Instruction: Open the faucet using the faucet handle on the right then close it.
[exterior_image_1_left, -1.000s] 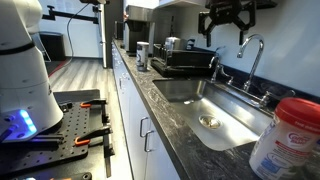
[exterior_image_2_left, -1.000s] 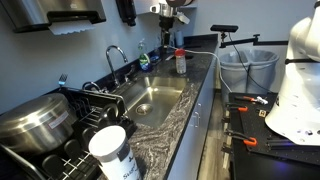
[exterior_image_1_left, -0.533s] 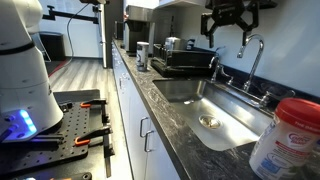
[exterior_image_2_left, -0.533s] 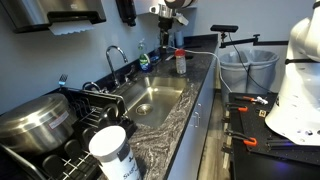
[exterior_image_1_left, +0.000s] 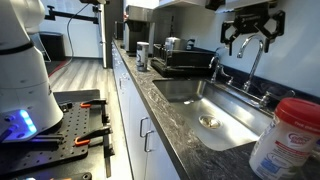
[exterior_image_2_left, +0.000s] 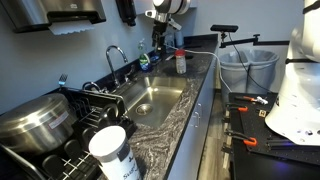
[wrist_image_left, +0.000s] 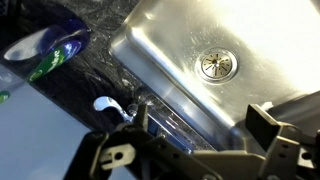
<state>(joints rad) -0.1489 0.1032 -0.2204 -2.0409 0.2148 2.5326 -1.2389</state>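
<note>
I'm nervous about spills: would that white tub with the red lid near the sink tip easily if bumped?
The tub looks like plastic, so it is probably light unless full. It stands upright and looks much taller than wide, so a bump could topple it.

Dark speckled stone countertop (exterior_image_1_left: 190, 150) here, with a steel sink (exterior_image_1_left: 178, 90) sunk into it. A black dish rack (exterior_image_1_left: 185, 62) sits past one end of the sink. At the other end there's a white red-lidded canister (exterior_image_1_left: 287, 135) and a green soap bottle (exterior_image_2_left: 145, 62).
</note>
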